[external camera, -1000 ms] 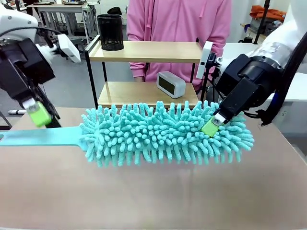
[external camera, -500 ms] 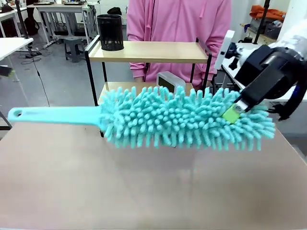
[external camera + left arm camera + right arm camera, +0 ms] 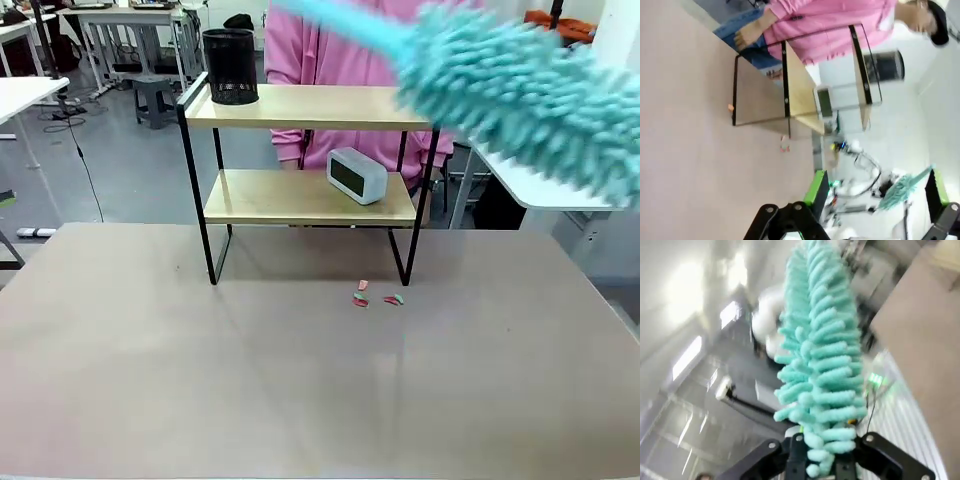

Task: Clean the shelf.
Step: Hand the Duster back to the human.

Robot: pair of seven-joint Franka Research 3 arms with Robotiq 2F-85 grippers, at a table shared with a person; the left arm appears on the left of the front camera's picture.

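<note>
A: Where's the two-tier wood-and-black-frame shelf [image 3: 300, 150]?

B: I see it at the far edge of the beige bench [image 3: 300, 390], person in pink [image 3: 370, 45] behind. Small coloured scraps [image 3: 377, 297] lie by its front right leg.

A: Claws?

B: Right claw [image 3: 822, 460] clenched on fluffy teal duster [image 3: 520, 95], raised high. Left claw [image 3: 875, 192] spread, holding nothing.

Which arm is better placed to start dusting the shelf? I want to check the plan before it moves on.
The right arm, likely. Its gripper is shut on the teal duster, raised near the top right of the shelf. The left gripper is open and holds nothing.
</note>
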